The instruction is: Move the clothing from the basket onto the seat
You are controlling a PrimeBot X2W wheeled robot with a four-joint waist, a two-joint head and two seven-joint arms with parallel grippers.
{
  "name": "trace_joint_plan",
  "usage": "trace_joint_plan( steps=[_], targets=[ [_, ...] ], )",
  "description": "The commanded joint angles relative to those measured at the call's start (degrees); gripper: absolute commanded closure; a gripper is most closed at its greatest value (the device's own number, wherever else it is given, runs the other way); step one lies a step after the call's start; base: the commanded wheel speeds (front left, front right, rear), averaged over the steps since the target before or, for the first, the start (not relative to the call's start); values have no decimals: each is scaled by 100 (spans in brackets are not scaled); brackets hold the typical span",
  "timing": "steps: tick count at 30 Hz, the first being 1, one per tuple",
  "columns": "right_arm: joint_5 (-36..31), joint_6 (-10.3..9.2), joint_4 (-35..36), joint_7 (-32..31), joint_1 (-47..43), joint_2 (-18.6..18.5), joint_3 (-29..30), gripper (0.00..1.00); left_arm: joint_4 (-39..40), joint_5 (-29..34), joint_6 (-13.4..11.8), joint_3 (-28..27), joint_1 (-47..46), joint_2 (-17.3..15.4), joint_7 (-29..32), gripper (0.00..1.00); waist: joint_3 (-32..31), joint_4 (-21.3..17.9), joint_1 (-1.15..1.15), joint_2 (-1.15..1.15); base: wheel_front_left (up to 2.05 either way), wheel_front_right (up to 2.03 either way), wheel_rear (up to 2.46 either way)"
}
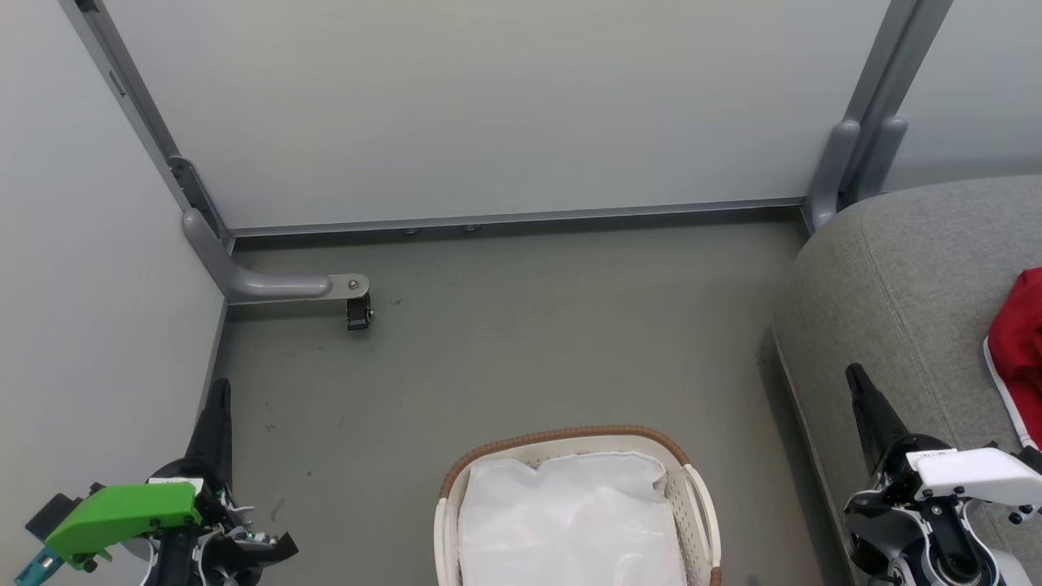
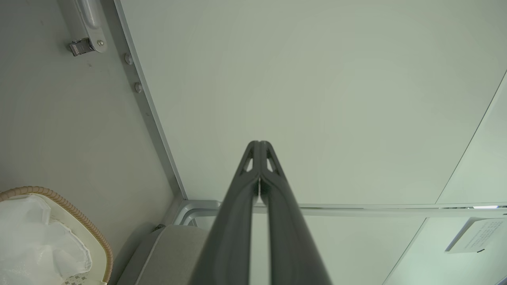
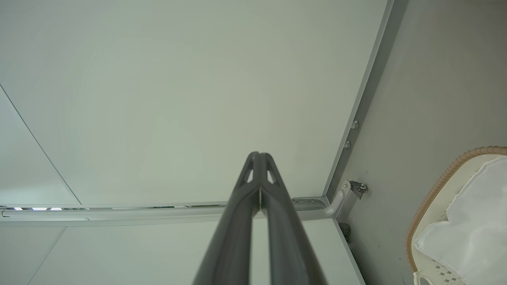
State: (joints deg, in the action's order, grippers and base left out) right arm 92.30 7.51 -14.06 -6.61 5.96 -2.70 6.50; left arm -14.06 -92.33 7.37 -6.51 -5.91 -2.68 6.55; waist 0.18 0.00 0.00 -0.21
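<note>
The cream basket (image 1: 700,509) with its brown woven rim stands on the floor at the bottom middle, holding a white liner (image 1: 570,521). Red clothing (image 1: 1022,350) with white trim lies on the grey seat (image 1: 904,277) at the right edge. My left gripper (image 1: 218,389) is at the lower left, shut and empty, left of the basket. My right gripper (image 1: 856,376) is at the lower right, shut and empty, over the seat's front edge. In the wrist views the left gripper (image 2: 259,143) and the right gripper (image 3: 259,154) point at pale wall panels, with the basket (image 2: 101,241) (image 3: 431,194) at the side.
Pale partition walls (image 1: 488,106) close off the back and left, with grey metal frame posts (image 1: 863,155) and a foot bracket with a caster (image 1: 358,309) on the grey floor (image 1: 529,342). The floor stretches between the basket and the back wall.
</note>
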Motion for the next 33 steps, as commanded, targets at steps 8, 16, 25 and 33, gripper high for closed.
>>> trace_joint_plan(
  steps=[8,16,25,33],
  targets=[
    [21,-4,20,-8,47,-34,10,100,11,-17,25,-11,-69,-38,19,100,0,0,0,21,0,0,0],
    [22,-4,20,-8,47,-33,10,100,11,-17,25,-11,-69,-38,18,100,0,0,0,21,0,0,0],
    [22,-4,20,-8,46,-33,9,100,11,-18,25,-11,-69,-38,18,100,0,0,0,21,0,0,0],
    [22,-4,20,-8,46,-33,9,100,11,-18,25,-11,-69,-38,18,100,0,0,0,21,0,0,0]
  ],
)
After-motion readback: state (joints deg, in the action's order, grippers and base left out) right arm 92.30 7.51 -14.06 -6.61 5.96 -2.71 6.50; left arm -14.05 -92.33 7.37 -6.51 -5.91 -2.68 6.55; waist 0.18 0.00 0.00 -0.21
